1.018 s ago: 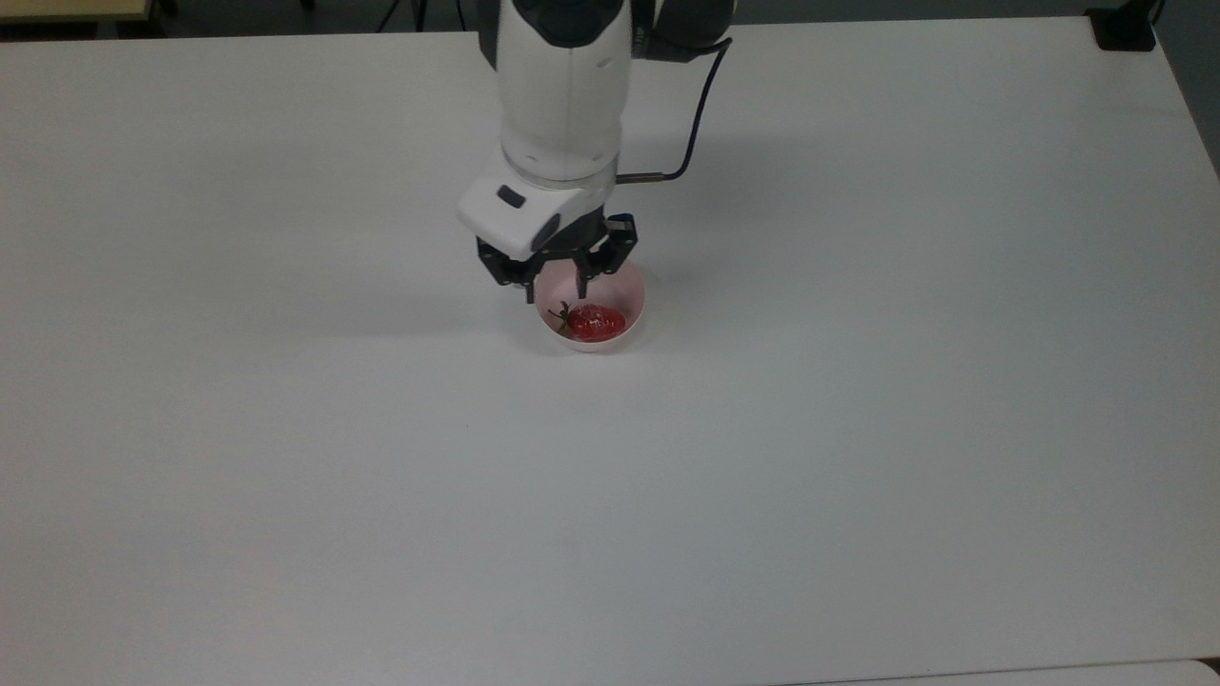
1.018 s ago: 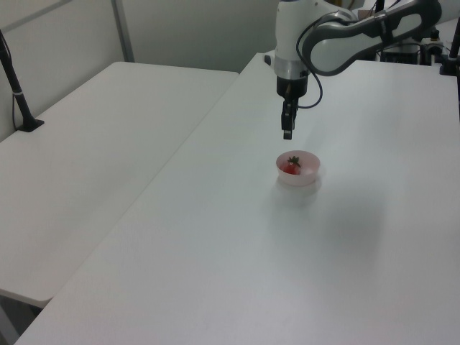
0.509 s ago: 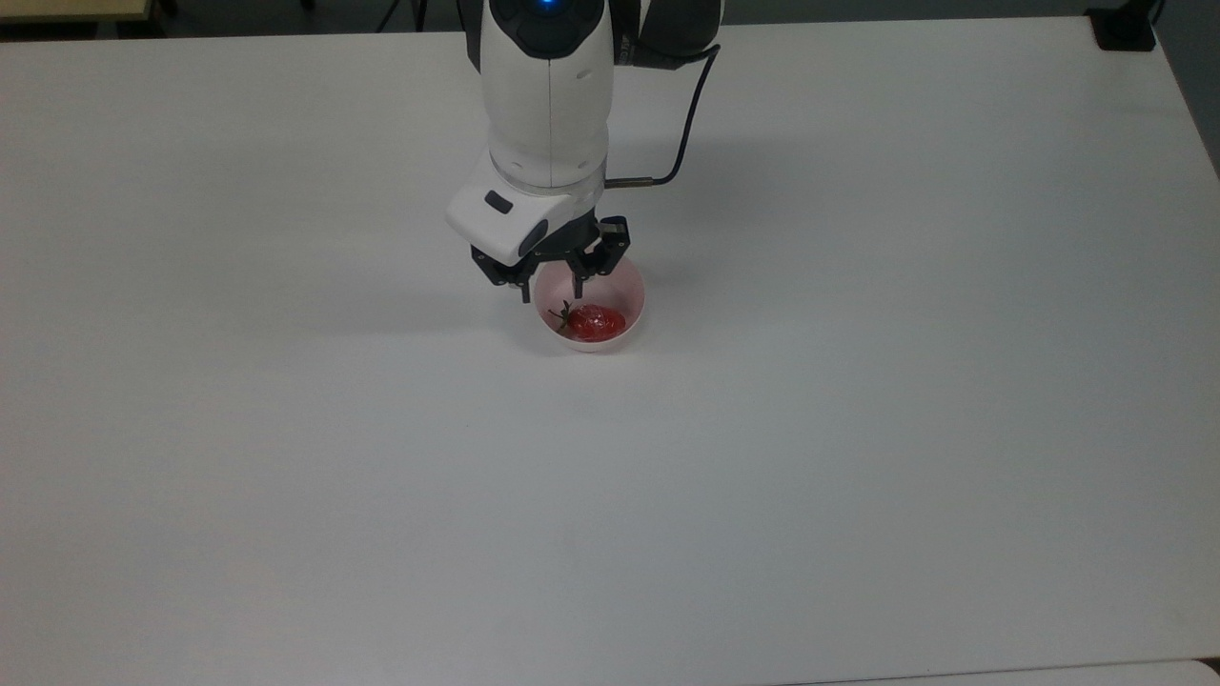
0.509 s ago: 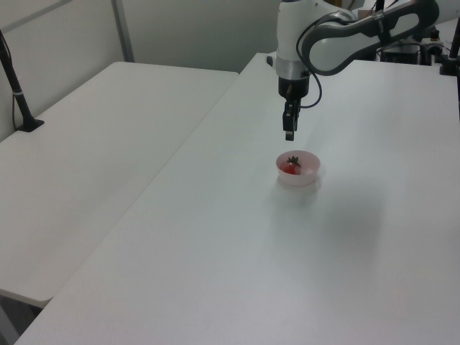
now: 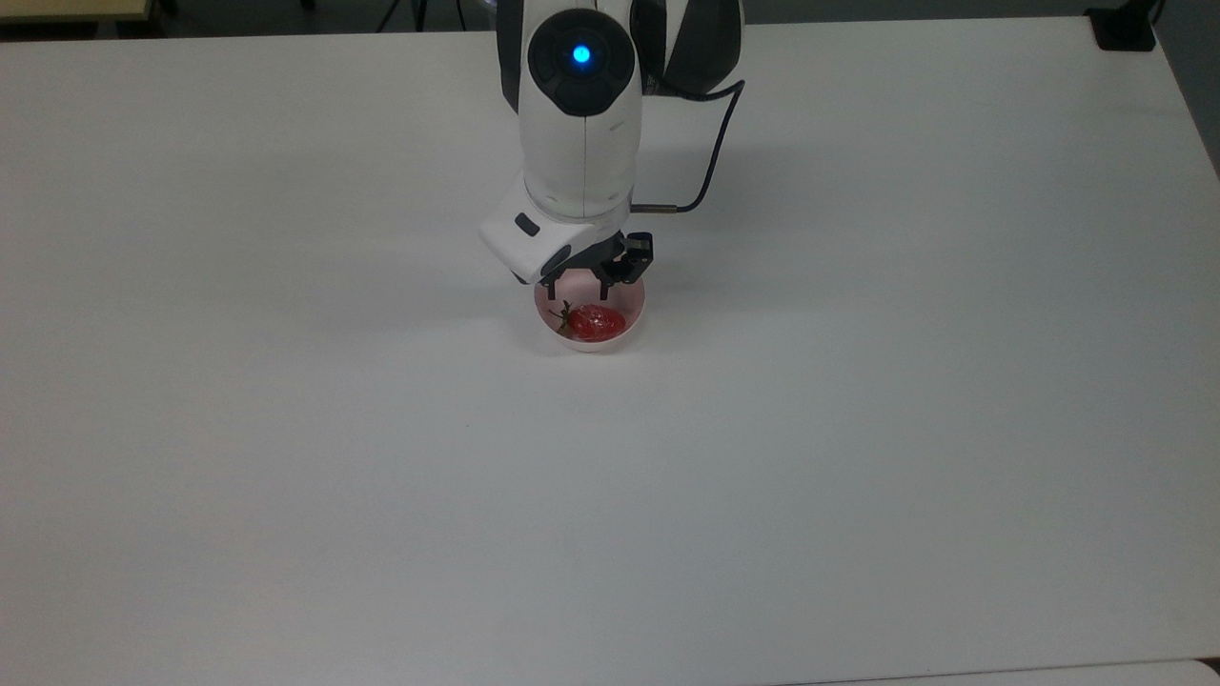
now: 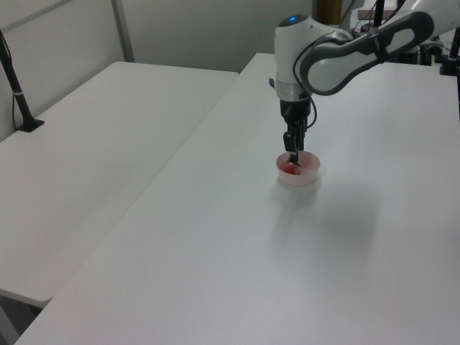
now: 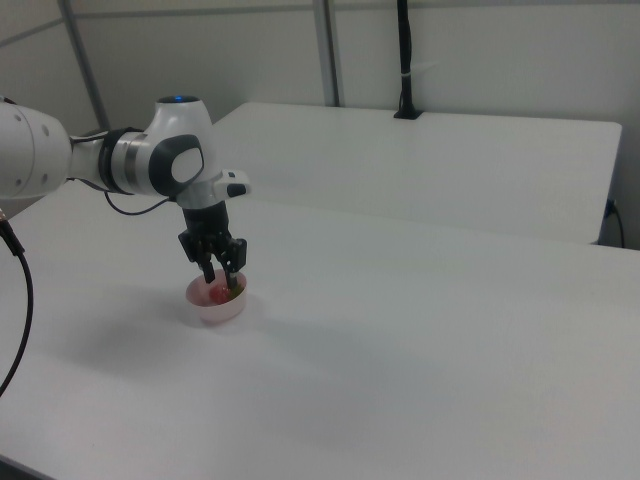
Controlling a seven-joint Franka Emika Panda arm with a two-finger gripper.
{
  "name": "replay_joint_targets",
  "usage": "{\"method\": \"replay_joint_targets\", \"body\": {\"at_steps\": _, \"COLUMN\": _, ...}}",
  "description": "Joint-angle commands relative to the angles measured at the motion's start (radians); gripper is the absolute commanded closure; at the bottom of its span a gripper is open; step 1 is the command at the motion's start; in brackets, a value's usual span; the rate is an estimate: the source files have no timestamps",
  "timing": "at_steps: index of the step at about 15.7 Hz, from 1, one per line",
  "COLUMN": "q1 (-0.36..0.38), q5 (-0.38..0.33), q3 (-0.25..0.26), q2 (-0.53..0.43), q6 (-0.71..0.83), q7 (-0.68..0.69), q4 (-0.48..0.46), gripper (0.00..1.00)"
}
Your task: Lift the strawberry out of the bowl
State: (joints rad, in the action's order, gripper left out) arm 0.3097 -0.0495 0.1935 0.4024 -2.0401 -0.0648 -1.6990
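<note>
gripper (image 7: 221,279) coming down just above the bowl (image 5: 633,322), fingers spread, gripping nothing | strawberry (image 5: 596,322) lies below the tips, stem cap at 9 o'clock in top view | white table (image 5: 858,429)

A small glossy red strawberry (image 5: 597,322) lies on its side inside a small round pale pink bowl (image 5: 631,318). Its dark green leafy cap points toward the top view's left. The bowl stands upright on a white tabletop (image 5: 858,429), its smooth plain walls surrounding the fruit, which spans about half its width.
</note>
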Motion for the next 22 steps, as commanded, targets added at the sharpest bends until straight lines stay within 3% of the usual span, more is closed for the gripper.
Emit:
{"method": "replay_joint_targets", "body": {"at_steps": 1, "q1": 0.009, "q5": -0.018, "q3": 0.003, "q2": 0.003, "q6": -0.009, "q7": -0.036, "q4": -0.024, "gripper": 0.44}}
{"method": "replay_joint_targets", "body": {"at_steps": 6, "q1": 0.025, "q5": -0.018, "q3": -0.006, "q2": 0.033, "q6": -0.133, "q7": -0.096, "q4": -0.050, "gripper": 0.26}}
{"method": "replay_joint_targets", "body": {"at_steps": 11, "q1": 0.031, "q5": -0.018, "q3": -0.009, "q2": 0.056, "q6": -0.155, "q7": -0.138, "q4": -0.051, "gripper": 0.20}}
{"method": "replay_joint_targets", "body": {"at_steps": 13, "q1": 0.031, "q5": -0.018, "q3": -0.009, "q2": 0.058, "q6": -0.155, "q7": -0.136, "q4": -0.051, "gripper": 0.24}}
{"method": "replay_joint_targets", "body": {"at_steps": 16, "q1": 0.029, "q5": -0.018, "q3": -0.009, "q2": 0.056, "q6": -0.155, "q7": -0.124, "q4": -0.051, "gripper": 0.43}}
{"method": "replay_joint_targets", "body": {"at_steps": 19, "q1": 0.025, "q5": -0.018, "q3": -0.008, "q2": 0.052, "q6": -0.155, "q7": -0.119, "q4": -0.048, "gripper": 0.54}}
{"method": "replay_joint_targets", "body": {"at_steps": 22, "q1": 0.020, "q5": -0.018, "q3": -0.008, "q2": 0.039, "q6": -0.149, "q7": -0.116, "q4": -0.044, "gripper": 0.56}}
